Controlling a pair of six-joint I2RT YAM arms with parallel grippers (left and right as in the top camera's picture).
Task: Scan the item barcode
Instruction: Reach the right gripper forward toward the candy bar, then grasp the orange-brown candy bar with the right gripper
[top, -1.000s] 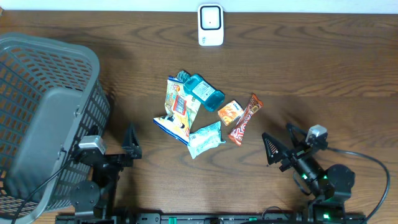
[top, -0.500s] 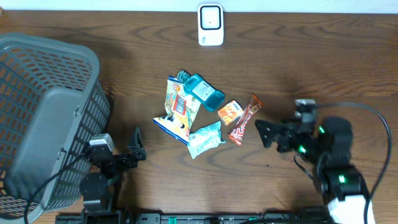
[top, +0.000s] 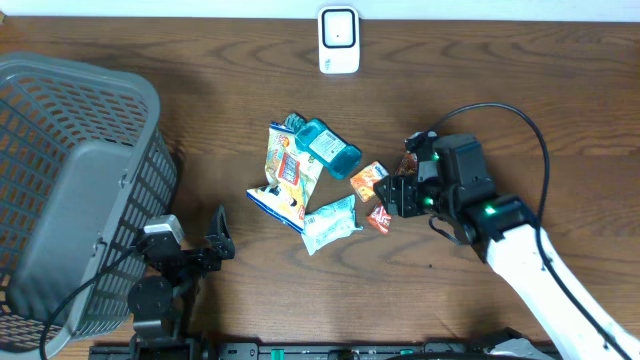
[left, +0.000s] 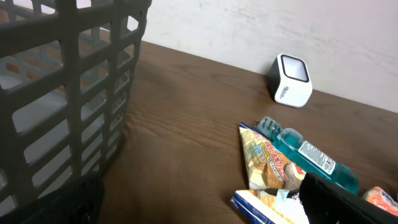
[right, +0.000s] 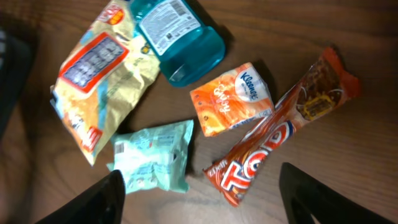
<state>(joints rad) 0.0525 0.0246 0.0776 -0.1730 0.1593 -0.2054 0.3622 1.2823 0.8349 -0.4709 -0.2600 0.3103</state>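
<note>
Overhead: the right gripper (top: 390, 195) is still being moved, well above the pile at mid-table, fingers apart above the red-brown foil-wrapped snack bar (top: 380, 218), which is judged to be the item for scanning; nothing is clamped yet. The white box-shaped barcode scanner (top: 339, 40) is stood at the far edge, well apart from the pile, presumably so that a lifted item can be presented to its face. The left gripper (top: 216, 240) is parked wide open beside the grey plastic lattice basket (top: 70, 170), clear of the work. Left wrist: the scanner's side marking and the label of the teal plastic bottle (left: 314, 158) are too small to be read. Right wrist: "TOD" is read on the bar and "Kleenex" on the orange tissue pack (right: 233, 102) touching it; the fingers (right: 87, 202) are seen wide apart either side of the bar's lower end.
</note>
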